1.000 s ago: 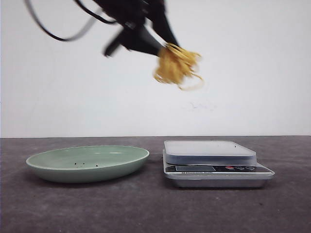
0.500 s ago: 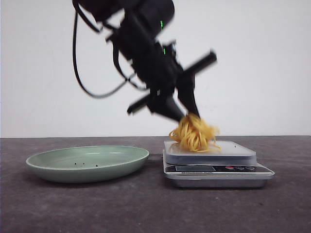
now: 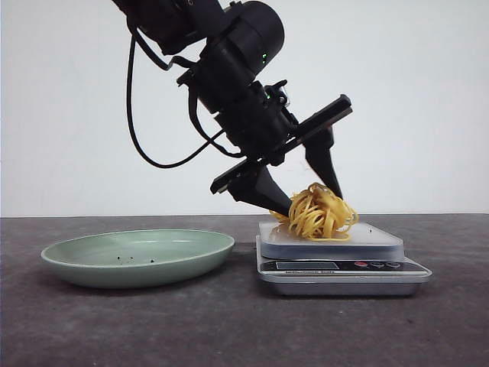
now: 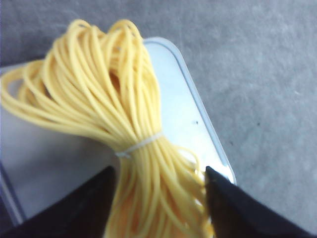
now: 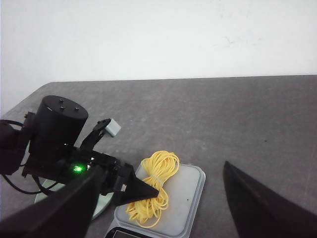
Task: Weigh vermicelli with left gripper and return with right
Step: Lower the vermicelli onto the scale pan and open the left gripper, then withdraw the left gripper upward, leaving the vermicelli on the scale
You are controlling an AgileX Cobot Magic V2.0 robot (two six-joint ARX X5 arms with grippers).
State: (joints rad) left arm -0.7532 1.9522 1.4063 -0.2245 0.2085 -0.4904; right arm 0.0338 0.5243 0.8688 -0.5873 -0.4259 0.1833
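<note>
Plate: a pale green plate (image 3: 137, 257) sits on the counter (image 3: 229, 329) toward its left edge, bare but for a few dark specks; in the right wrist view only a sliver of it shows behind the arm.
Left arm: a bulky black arm (image 3: 229, 69) with small green lights and a looping black cable reaches down from the upper left, tilted toward the scale.
Left gripper: the left gripper (image 3: 309, 200) hangs low over the scale, its jaws spread apart, one pointed finger (image 3: 263, 195) at the left of the noodles and the other at their back right; in the left wrist view the two black tips flank the bundle, and whether they touch the strands I cannot tell.
Vermicelli: the vermicelli (image 3: 319, 214) rests on the scale's platform, a yellow nest tied round its waist with a thin pale band (image 4: 139, 145), loops fanning out past the tie.
Scale: a silver kitchen scale (image 3: 340, 264) stands right of the plate, near the counter's middle, its display and buttons facing the front edge.
Right gripper: the right gripper (image 5: 158, 208) is held well above the counter, its jaws wide apart and holding nothing.
</note>
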